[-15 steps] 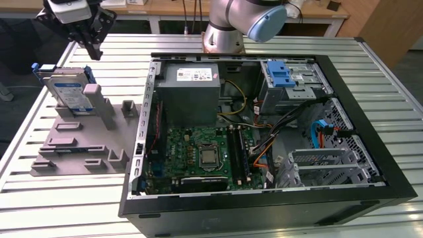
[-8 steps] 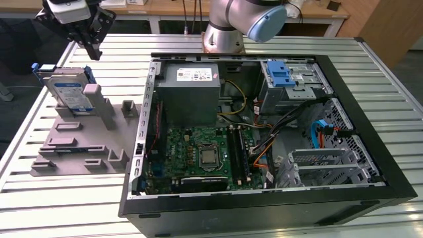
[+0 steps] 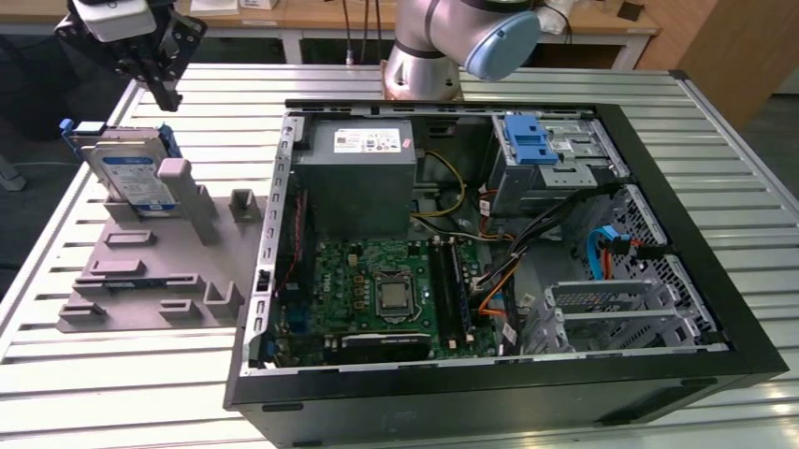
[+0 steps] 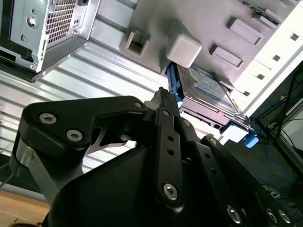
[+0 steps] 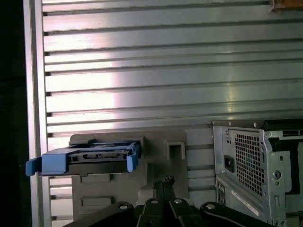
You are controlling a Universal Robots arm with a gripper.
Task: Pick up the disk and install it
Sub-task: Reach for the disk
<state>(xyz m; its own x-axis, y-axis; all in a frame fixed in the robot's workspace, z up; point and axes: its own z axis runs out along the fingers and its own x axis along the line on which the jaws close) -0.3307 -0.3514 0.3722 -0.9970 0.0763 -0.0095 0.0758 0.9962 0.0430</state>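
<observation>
The disk [image 3: 133, 174], a silver drive with a white-and-blue label in a blue carrier, stands on edge in a slot of the grey holder plate [image 3: 150, 281] at the exterior view's left. My gripper [image 3: 167, 97] hangs above and a little behind it, apart from it, fingers pressed together with nothing between them. In the second wrist view the disk [image 4: 208, 90] lies beyond my gripper [image 4: 161, 93]. In the first wrist view the disk's blue end [image 5: 85, 160] sits to one side of my gripper [image 5: 163, 181].
An open computer case [image 3: 699, 187] lies right of the holder, with a motherboard [image 3: 374, 290], a grey power supply [image 3: 362, 168] and a drive bay with a blue latch [image 3: 530, 140]. The arm's base [image 3: 422, 65] stands behind the case. The ribbed metal table [image 3: 125, 393] ends close to the holder's left.
</observation>
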